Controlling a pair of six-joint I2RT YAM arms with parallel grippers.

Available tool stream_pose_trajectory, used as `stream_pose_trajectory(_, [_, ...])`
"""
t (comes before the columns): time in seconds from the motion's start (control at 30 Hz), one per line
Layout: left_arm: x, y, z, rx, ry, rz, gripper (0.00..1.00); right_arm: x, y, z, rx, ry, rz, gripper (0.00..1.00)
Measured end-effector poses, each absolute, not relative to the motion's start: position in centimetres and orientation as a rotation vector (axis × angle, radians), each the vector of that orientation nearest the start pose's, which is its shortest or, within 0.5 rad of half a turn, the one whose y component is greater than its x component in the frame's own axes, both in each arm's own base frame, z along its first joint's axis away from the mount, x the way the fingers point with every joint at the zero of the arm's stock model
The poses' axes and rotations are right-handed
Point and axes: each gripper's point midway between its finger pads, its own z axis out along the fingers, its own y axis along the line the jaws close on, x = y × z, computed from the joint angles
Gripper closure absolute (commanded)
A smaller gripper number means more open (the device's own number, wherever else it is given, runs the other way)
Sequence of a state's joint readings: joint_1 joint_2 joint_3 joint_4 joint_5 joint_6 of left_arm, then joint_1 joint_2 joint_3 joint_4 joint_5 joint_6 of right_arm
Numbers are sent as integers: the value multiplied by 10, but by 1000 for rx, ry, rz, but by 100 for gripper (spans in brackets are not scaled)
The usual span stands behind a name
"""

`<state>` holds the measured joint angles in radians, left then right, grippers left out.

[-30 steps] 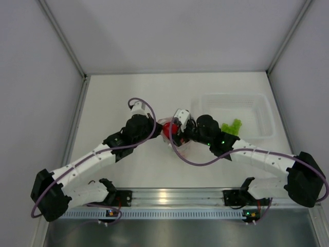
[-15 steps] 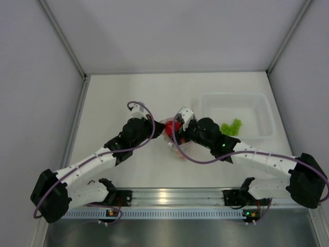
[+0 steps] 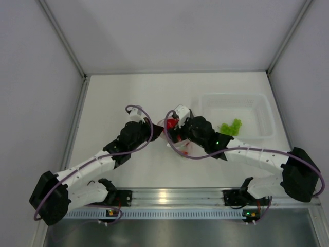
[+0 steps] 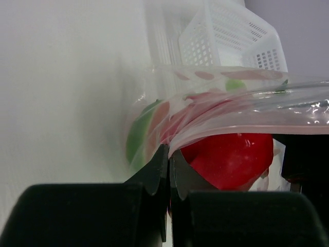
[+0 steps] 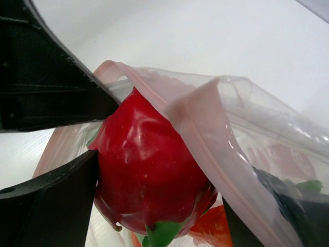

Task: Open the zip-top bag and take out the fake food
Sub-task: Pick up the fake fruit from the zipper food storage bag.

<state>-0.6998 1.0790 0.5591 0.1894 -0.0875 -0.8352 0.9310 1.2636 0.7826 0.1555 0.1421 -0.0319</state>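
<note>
Zip-top bag [image 4: 247, 113]: one, clear w/ a pinkish zip strip, at mid-table [image 3: 118, 98] between the two grippers and just left of the tub. We see the left gripper [image 4: 168, 154] w/ its jaws pressed together on the bag's lip, the film pinched between the tips. Fake food [image 4: 231, 159] sits partly in the bag's mouth. The right gripper [image 5: 106, 133] has its jaws spread around one red piece [image 5: 149, 170], and both fingers seem to touch it, tho the film blurs the contact. Deeper inside the bag we count one green piece [image 4: 136, 136] and at least one orange-red piece [image 5: 208, 226]; anything else is too smeared by plastic to count. One white rectangular tub [image 3: 259, 110] stands right of the bag, holding a small cluster of green leafy pieces [image 3: 231, 127]; the no. of leaves can't be told from the top view. The right arm crosses in front of the tub's near-left corner, and purple cables [image 3: 139, 110] loop over both arms, approx. one per arm.
</note>
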Motion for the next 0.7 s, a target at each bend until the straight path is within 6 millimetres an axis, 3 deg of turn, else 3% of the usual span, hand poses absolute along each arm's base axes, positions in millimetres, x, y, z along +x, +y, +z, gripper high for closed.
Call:
stream_pose_trajectory(0.2, [271,-234,174,-239,1973,-869,100,281,327,195,-758,1746,395,100])
stream_pose_trajectory(0.33, [270,-230,165,-261,1981,-774,100,288,332,196,-701,1772,300,100])
stream_pose_trajectory(0.5, [256,-245,147,-233,2043,-751,100,303,324,203,-538,1816,230,100])
stream_pose_trajectory(0.7, [253,-249,148,-272,2023,-755,100,304,320,204,-439,1878,253,100])
